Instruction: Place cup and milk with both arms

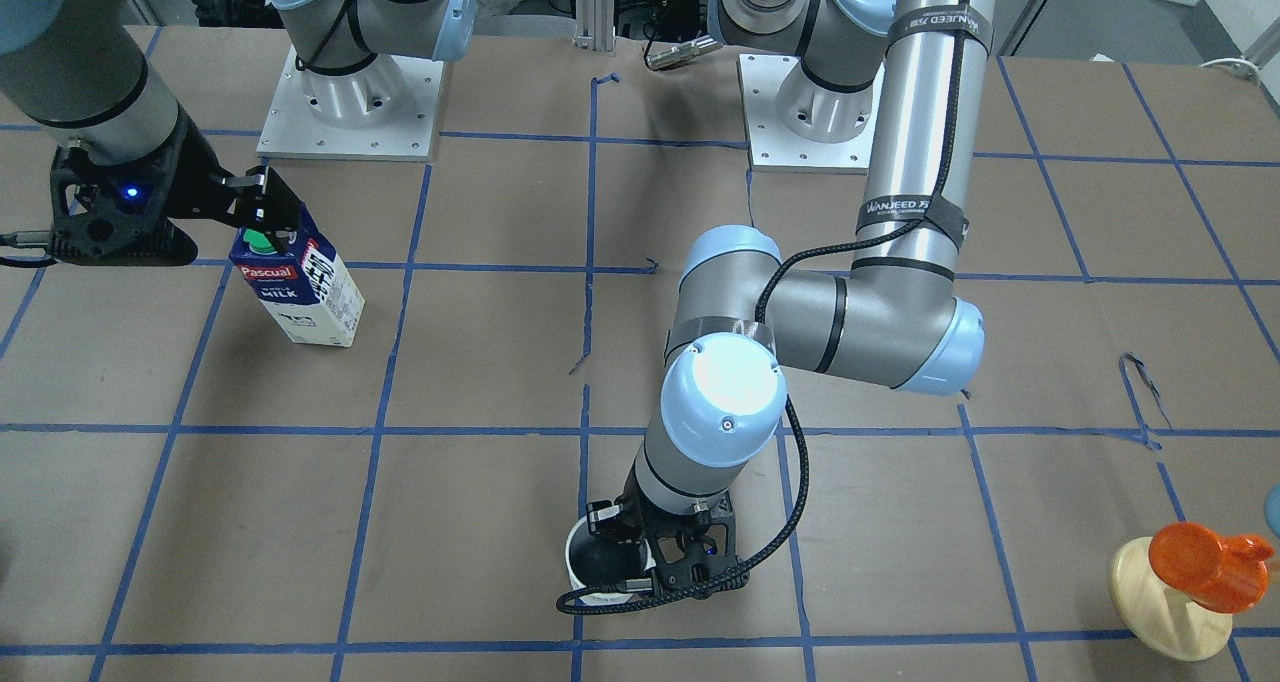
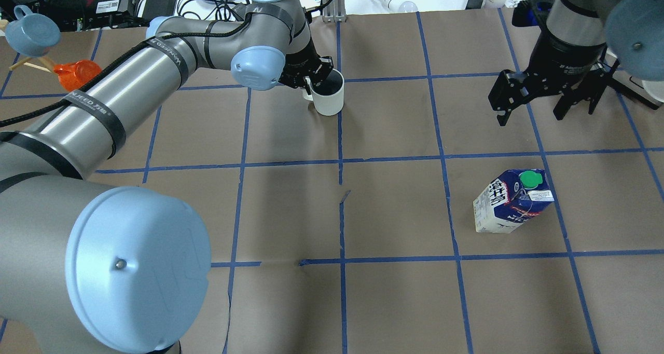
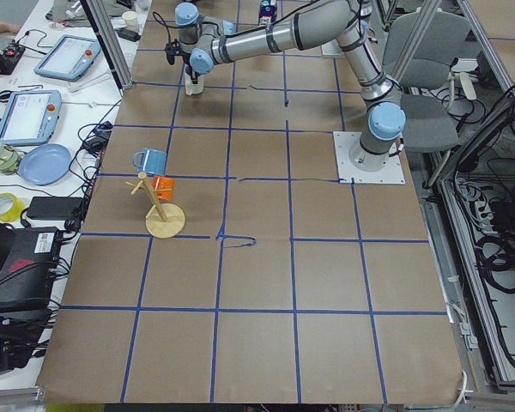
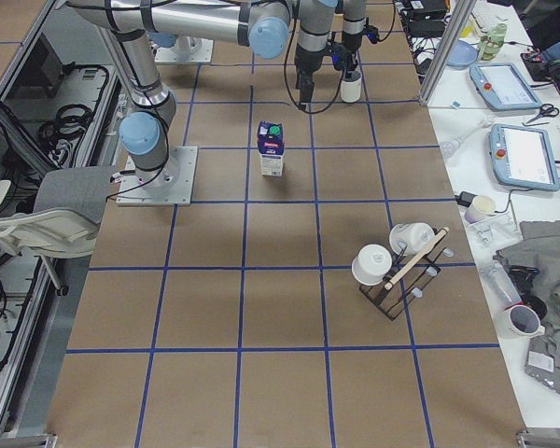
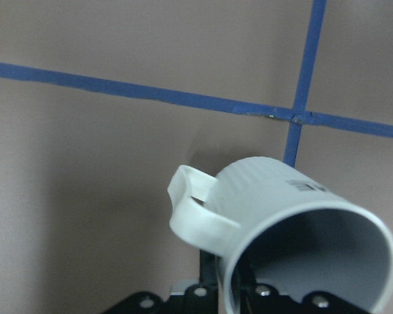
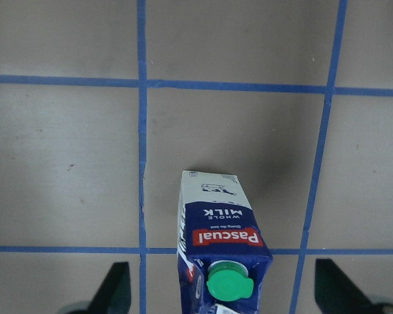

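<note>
The white cup [image 2: 330,95] stands upright near the far edge of the table, at or just above its surface. My left gripper [image 2: 313,82] is shut on the cup's rim beside the handle. In the left wrist view the cup [image 5: 295,216] fills the lower frame, with its handle to the left. The blue and white milk carton [image 2: 512,202] stands upright on the right side. My right gripper [image 2: 544,104] is open and empty, a little above the carton. In the right wrist view the carton [image 6: 213,226] sits between the two spread fingertips [image 6: 114,291].
An orange cup on a round wooden stand [image 1: 1190,572] is at the table's left end, with a blue mug [image 2: 30,29] above it. A rack with white mugs [image 4: 397,261] stands at the right end. The two arm bases [image 1: 350,107] are at the robot's edge.
</note>
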`<control>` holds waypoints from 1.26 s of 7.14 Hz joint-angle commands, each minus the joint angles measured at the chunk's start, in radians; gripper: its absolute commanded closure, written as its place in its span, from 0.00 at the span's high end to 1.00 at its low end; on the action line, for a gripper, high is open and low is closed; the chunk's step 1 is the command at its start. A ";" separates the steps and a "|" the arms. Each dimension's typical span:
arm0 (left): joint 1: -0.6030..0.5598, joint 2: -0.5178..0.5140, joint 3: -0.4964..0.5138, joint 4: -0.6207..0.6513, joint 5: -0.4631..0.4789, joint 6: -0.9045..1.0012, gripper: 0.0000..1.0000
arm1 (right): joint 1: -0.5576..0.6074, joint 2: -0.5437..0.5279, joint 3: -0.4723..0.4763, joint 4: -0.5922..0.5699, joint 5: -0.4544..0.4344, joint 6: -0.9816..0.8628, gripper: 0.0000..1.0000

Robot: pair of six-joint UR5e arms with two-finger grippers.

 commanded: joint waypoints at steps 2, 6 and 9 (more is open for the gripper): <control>0.053 0.145 -0.005 -0.196 0.037 0.079 1.00 | -0.052 0.000 0.122 -0.005 -0.009 0.009 1.00; 0.280 0.438 -0.014 -0.543 0.049 0.471 1.00 | -0.050 0.000 0.211 -0.006 -0.016 0.042 1.00; 0.282 0.595 -0.108 -0.557 0.042 0.465 1.00 | -0.048 0.002 0.263 -0.070 -0.049 0.038 0.71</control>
